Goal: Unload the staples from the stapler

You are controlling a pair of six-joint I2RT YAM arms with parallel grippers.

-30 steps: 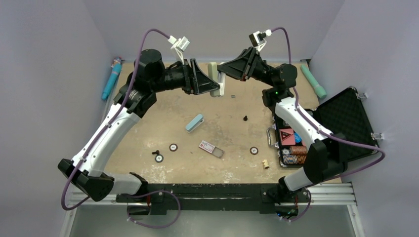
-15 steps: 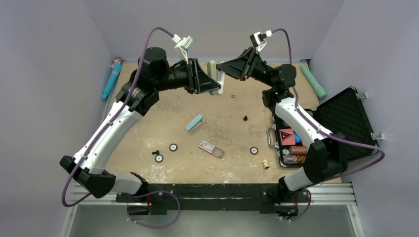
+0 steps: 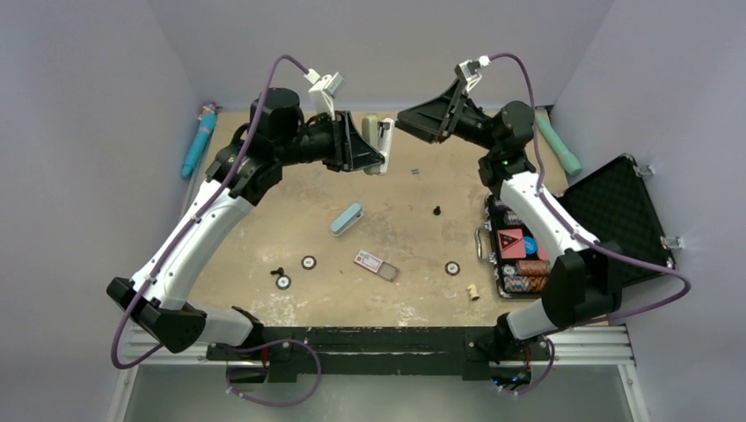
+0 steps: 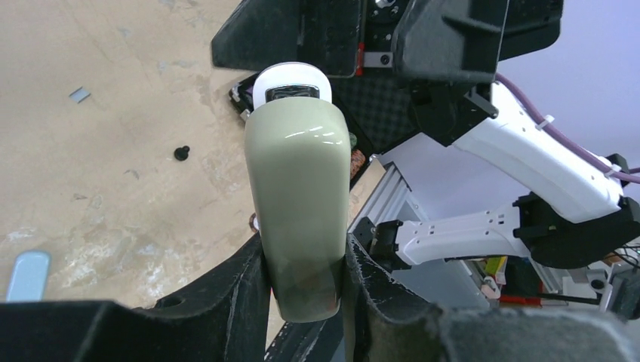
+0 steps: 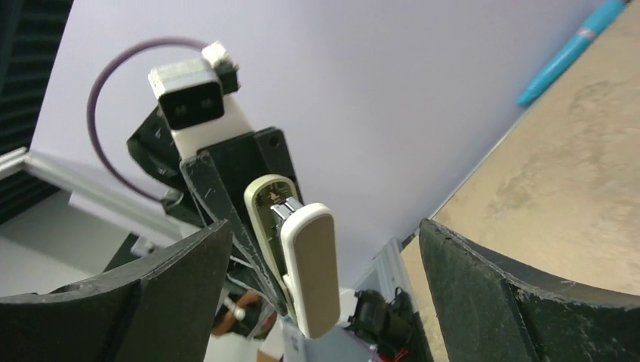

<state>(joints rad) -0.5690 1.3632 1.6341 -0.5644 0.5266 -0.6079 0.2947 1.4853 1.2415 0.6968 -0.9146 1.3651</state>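
The left arm point(image 3: 198, 233) and the right arm point(image 3: 538, 209) are alike: smooth white shells on the long links, chunky matt-black housings at the joints, and a purple cable point(image 3: 264, 77) looping from each wrist down to the base, where both are bolted to a black bar point(image 3: 378, 338). A small green light point(image 3: 503, 162) glows on a black joint of the right arm, and each wrist carries a small boxy grey-white camera point(image 3: 325, 85). The left gripper point(image 3: 380, 159) and the right gripper point(image 3: 405, 121) have broad black wedge-shaped fingers point(image 5: 151, 298) with a rough, scuffed surface.
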